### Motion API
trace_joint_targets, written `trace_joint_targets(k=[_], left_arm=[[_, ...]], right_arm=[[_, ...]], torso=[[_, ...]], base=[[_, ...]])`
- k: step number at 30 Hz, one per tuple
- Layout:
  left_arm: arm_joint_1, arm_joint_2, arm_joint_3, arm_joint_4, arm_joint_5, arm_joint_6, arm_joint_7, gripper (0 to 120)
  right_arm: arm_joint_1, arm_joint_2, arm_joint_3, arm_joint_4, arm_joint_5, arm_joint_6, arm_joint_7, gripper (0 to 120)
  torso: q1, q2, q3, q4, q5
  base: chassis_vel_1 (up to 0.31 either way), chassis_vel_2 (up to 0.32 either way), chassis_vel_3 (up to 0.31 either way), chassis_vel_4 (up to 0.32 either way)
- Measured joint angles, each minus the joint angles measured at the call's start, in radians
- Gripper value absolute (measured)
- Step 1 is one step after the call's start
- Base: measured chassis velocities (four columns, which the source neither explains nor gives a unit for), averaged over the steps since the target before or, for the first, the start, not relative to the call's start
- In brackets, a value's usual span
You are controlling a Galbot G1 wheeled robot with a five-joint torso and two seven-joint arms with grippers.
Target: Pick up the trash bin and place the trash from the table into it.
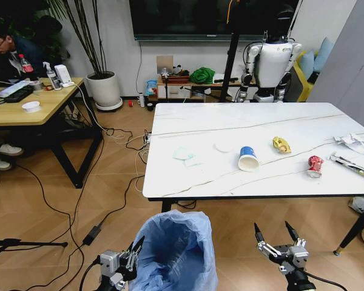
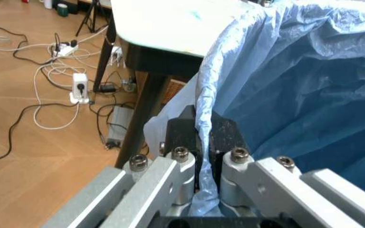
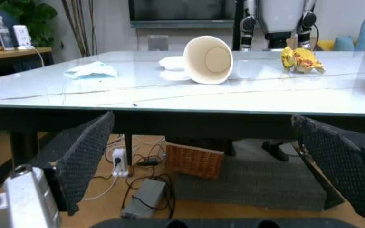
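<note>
The left gripper (image 2: 205, 142), at the bottom centre of the frame, has its black fingers (image 2: 181, 130) pinched on the rim of the trash bin (image 2: 309, 95), whose crinkly blue bag fills the right side. The table (image 2: 169, 28) edge crosses the top, and white cables (image 2: 55, 76) with a power strip (image 2: 62, 50) lie upper left on the wooden floor (image 2: 24, 156).

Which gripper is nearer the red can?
Right. The right gripper hangs open below the table's near edge, off the crushed red can. The left gripper is farther left, its fingers shut on the trash bin rim.
</note>
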Motion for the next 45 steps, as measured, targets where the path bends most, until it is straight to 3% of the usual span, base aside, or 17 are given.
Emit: trace_joint_targets(k=[11, 16, 30, 38, 45], left_arm=[[0.002, -0.002, 0.001, 0.000, 0.002, -0.001, 0.000, 0], [0.000, -0.007, 0.007, 0.003, 0.005, -0.046, -0.047, 0], [0.012, -0.020, 0.002, 0.014, 0.030, -0.071, -0.063, 0], [0.015, -0.039, -0.013, 0.033, 0.008, -0.039, -0.026, 0], [0.012, -0.042, -0.025, 0.030, -0.003, -0.022, -0.019, 0]], right_arm=[[0.000, 0.000, 0.000, -0.001, -0.001, 0.000, 0.000, 100], [-0.001, 0.000, 0.000, -0.002, -0.001, 0.001, 0.000, 100], [-0.002, -0.006, -0.014, -0.011, -0.003, 0.001, 0.006, 100], [0.027, -0.174, -0.011, 0.014, 0.033, -0.048, 0.103, 100], [0.063, -0.263, 0.009, 0.058, 0.095, -0.095, 0.198, 97]], torso=[[0.026, 0.059, 0.033, 0.0000, 0.0000], [0.041, 0.090, 0.049, 0.0000, 0.0001], [0.044, 0.096, 0.052, -0.0003, 0.0002], [0.042, 0.091, 0.049, -0.0002, 0.0004], [0.041, 0.089, 0.048, 0.0000, 0.0002]], base=[[0.000, 0.000, 0.000, 0.000], [0.000, 0.000, 0.000, 0.000], [0.000, 0.000, 0.000, 0.000], [0.000, 0.000, 0.000, 0.000], [0.000, 0.000, 0.000, 0.000]])
